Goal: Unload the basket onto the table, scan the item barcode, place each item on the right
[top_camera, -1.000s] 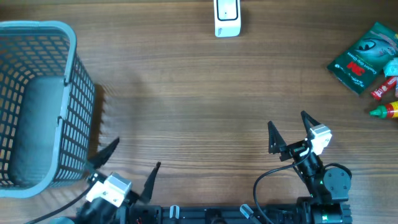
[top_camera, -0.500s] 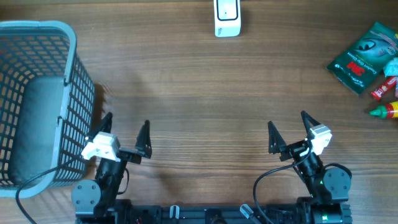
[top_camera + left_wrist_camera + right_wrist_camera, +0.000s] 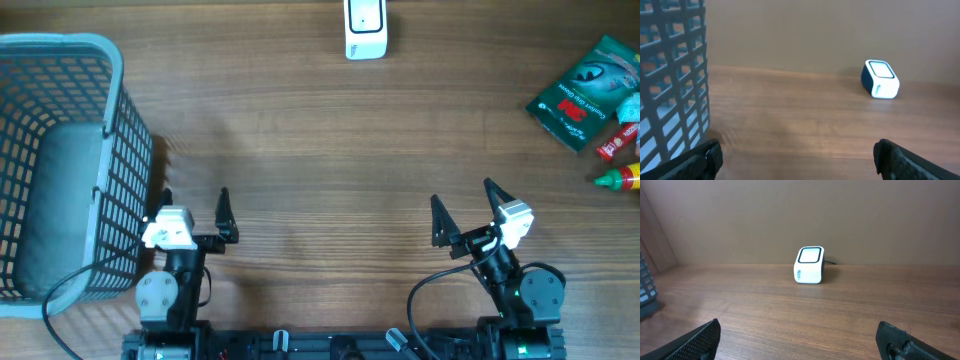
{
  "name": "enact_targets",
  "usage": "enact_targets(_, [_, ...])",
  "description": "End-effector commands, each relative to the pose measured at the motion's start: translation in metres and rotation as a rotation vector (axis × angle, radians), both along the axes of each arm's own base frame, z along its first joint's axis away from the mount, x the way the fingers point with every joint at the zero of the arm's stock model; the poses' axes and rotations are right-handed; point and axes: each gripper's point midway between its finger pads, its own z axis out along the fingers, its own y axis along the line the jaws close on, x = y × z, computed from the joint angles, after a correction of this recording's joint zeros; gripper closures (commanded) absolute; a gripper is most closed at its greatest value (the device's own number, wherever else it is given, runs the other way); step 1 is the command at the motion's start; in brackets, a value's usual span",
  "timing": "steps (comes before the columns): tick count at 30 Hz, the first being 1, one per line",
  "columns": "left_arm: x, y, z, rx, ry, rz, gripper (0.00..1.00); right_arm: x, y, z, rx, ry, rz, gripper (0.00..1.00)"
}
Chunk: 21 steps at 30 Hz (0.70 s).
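Both the left tool (image 3: 194, 197) and the right tool (image 3: 463, 193) stand wide and empty at the near edge of the wood-grain worktop (image 3: 320, 140). The likely item, a flat, glossy green packet (image 3: 583, 82), lies at the far right, touching small red-and-yellow bottles (image 3: 624, 178). A pinch on slick film could slip or scatter those bottles. The boxy white barcode scanner (image 3: 365, 28) sits far centre, and the grey plastic lattice basket (image 3: 60, 42) is left.

I see a wooden table (image 3: 320, 130). A grey-blue basket (image 3: 112, 70) stands at its left edge and a white scanner (image 3: 365, 28) at the far middle. At the right edge lies a green packet (image 3: 580, 90), with small bottles (image 3: 620, 178) just beside it.
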Motion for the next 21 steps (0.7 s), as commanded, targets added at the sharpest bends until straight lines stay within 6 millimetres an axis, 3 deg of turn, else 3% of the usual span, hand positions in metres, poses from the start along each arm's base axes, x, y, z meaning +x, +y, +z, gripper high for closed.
enact_targets(1, [0.000,0.003,-0.003,0.021,0.007,0.015,0.00,0.001,-0.002,0.001,-0.001,-0.006,-0.015,0.00])
enact_targets(17, [0.000,0.003,-0.003,0.020,0.005,0.013,0.00,0.001,-0.002,0.001,-0.001,-0.006,-0.015,0.00])
enact_targets(21, [0.000,0.013,-0.003,0.020,0.007,0.055,0.00,0.001,-0.002,0.001,-0.001,-0.006,-0.015,0.00])
